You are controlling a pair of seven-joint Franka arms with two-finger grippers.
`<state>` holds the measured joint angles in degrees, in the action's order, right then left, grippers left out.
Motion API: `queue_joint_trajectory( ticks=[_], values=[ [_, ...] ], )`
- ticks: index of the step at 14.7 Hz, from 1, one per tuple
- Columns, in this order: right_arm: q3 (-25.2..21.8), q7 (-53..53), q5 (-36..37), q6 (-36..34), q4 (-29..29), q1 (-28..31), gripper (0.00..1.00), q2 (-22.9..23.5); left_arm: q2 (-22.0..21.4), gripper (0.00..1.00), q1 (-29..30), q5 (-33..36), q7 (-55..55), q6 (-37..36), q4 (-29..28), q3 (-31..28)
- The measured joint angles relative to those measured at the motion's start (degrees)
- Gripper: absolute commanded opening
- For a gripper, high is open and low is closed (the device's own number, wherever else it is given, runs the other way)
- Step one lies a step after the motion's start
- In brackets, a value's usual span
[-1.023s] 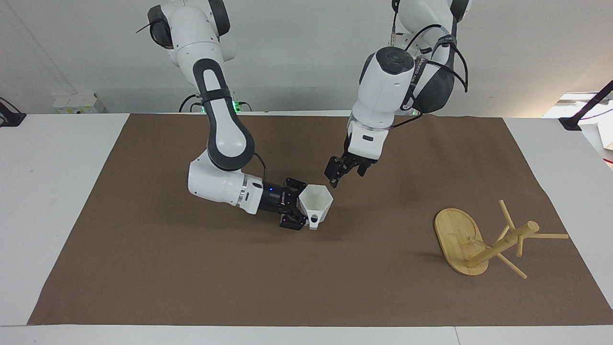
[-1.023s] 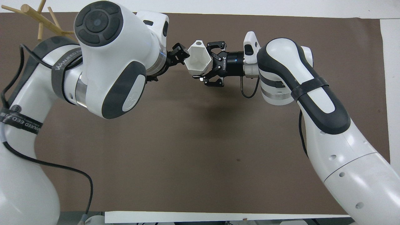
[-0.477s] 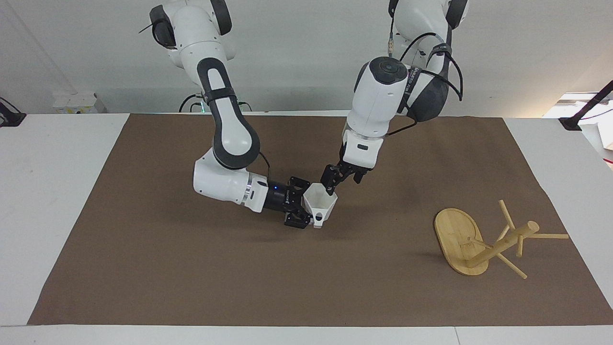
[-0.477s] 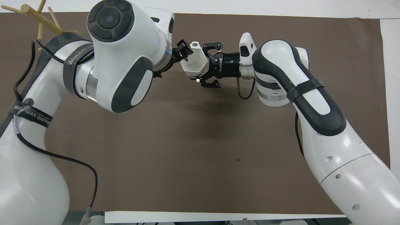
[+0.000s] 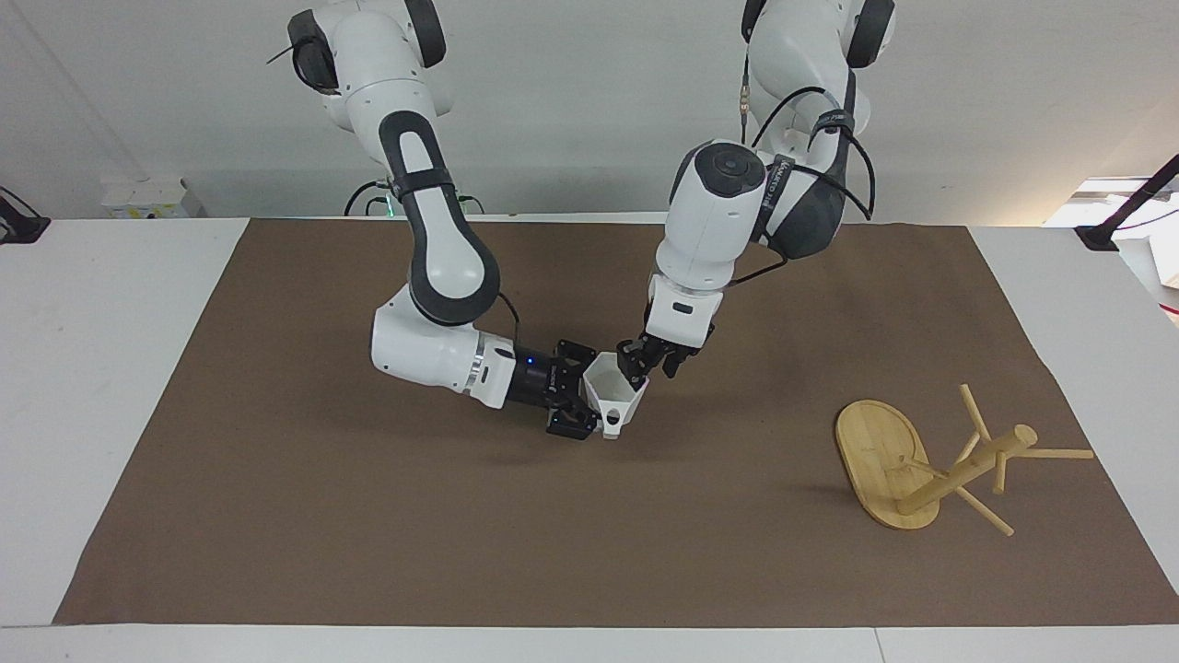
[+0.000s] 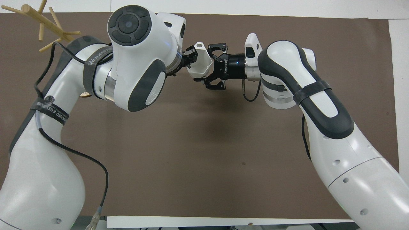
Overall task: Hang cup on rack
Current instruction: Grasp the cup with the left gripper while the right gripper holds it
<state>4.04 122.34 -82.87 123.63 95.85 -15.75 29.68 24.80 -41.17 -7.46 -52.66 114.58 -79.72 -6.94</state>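
The white faceted cup (image 5: 615,394) is up over the middle of the brown mat, also in the overhead view (image 6: 200,62). My right gripper (image 5: 589,407) is shut on its tapered body from the side, mouth turned toward the left arm; it also shows from above (image 6: 204,68). My left gripper (image 5: 637,368) is at the cup's rim, touching or nearly touching it, also from above (image 6: 190,59). The bamboo rack (image 5: 921,465) stands upright toward the left arm's end of the table, pegs sticking out; its post and pegs (image 6: 41,22) show from above.
The brown mat (image 5: 368,516) covers most of the white table (image 5: 92,368). A black clamp stand (image 5: 1124,216) is at the table's corner near the left arm's base.
My left gripper has come down and across to the cup's rim. My right gripper has kept the cup almost in place and stayed shut on it.
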Motion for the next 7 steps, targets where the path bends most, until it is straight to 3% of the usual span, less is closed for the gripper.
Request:
queue_joint_trajectory(
  ticks=[5, 6, 7],
  values=[
    [-0.08, 0.30, 0.00, 0.09, -0.04, -0.31, 0.37, -0.08, 0.08, 0.00, -0.36, 0.11, 1.31, 1.24, -0.10, -0.09],
    [-0.08, 0.31, 0.00, 0.10, -0.04, -0.31, 0.45, -0.08, 0.09, 0.00, -0.36, 0.11, 1.33, 1.27, -0.10, -0.09],
    [-0.09, 0.31, 0.00, 0.10, -0.04, -0.31, 0.61, -0.08, 0.09, 0.00, -0.37, 0.11, 1.33, 1.27, -0.10, -0.09]
  ],
)
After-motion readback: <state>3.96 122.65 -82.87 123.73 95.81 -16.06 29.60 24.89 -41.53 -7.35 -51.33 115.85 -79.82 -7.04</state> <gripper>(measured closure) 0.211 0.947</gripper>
